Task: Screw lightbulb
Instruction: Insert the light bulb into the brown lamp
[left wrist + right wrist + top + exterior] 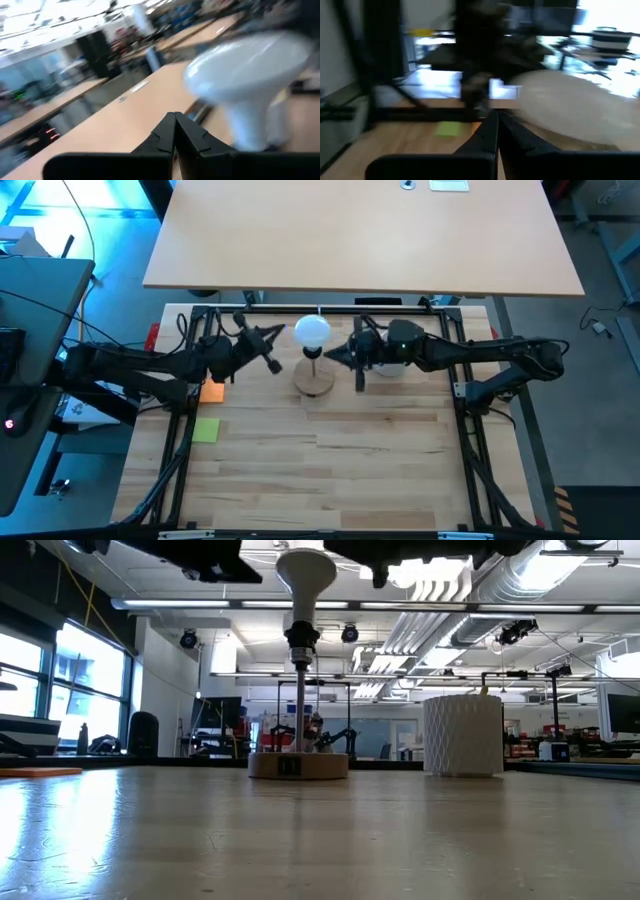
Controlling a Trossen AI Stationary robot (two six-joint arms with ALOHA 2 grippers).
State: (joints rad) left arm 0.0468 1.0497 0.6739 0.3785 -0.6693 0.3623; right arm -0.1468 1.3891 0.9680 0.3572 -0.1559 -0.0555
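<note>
On top of the wooden tabletop [330, 450], near its far edge, the lightbulb [312, 332] already sits up on the black-topped stem of the round wooden disc [314, 381], with its round white part on top and its thin neck going down into the holder. I think the biggest thing that could go wrong is a bump: my two arms come in from both sides at the height of the bulb, and a careless swing could tip the whole stand over, because it is tall and only the disc holds it up. My left jaws [272, 352] hang just beside the bulb, pressed together and holding nothing. My right jaws [345, 356] hang just on the other side, also pressed together and empty. With both sets of jaws closed, I cannot grab the bulb to turn it until one set opens, and a closed tip could push the bulb crooked in its holder. From here I cannot tell how tight the bulb sits. A white latticed cup [462, 734] stands close under my right arm, so that arm could knock it. An orange block [211, 391] and a small green square [206, 430] lie near my left arm, well away from the stand.
</note>
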